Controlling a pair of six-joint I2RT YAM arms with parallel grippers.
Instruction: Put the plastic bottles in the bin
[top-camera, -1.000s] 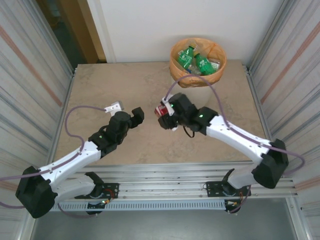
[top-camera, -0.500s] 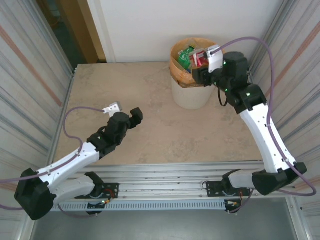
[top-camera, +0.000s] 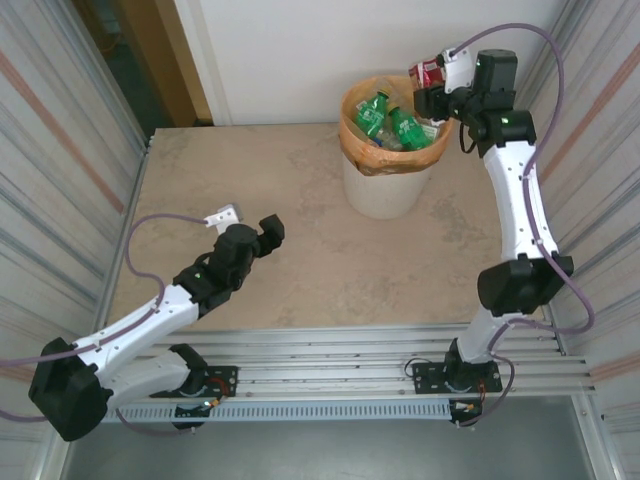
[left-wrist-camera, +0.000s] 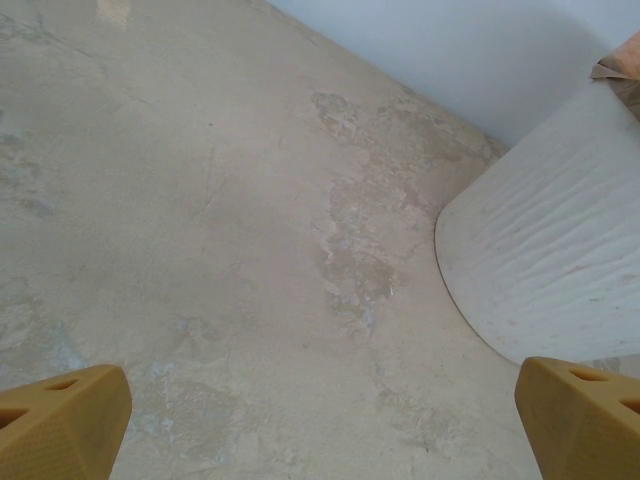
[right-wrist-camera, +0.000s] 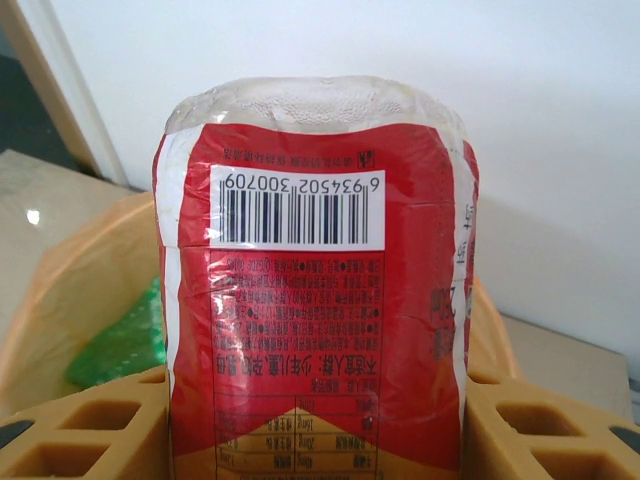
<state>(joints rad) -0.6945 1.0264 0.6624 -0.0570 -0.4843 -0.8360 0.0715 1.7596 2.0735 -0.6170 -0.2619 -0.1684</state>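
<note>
Where the arms start: the near edge of the table (top-camera: 300, 180), the left arm on the left and the right arm on the right.
Left arm: it lies low and reaches out over the near left part of the table.
Left gripper (top-camera: 270, 230): over the middle of the table, a bit to the left. Its jaws are wide apart and there is nothing between them.
Left wrist view: the two yellow fingertips (left-wrist-camera: 60, 425) sit in the bottom corners. Bare table (left-wrist-camera: 200, 200) is under them, and the bin's white side (left-wrist-camera: 550, 260) is ahead on the right.
Table: pale, stone-like, with darker blotches.
Bin (top-camera: 380, 190): round and cream-white, standing at the far edge of the table, nearer the far right corner. An orange bag (top-camera: 365, 155) is folded over its rim.
Bottles in the bin: two green bottles (top-camera: 372, 113) (top-camera: 408, 128) lie inside with more clear ones around them.
Right arm: it stands tall along the right edge of the table and bends in at the top.
Right gripper (top-camera: 432, 80): up in the air by the far right part of the bin's rim. Its jaws are squeezed onto a bottle.
Held bottle (top-camera: 428, 72): clear plastic with a red label.
Right wrist view: the held bottle (right-wrist-camera: 310, 300) sits between the yellow fingers (right-wrist-camera: 80, 430), its barcode facing the camera. The orange bag (right-wrist-camera: 90, 270) and a green bottle (right-wrist-camera: 115, 340) are below it.
</note>
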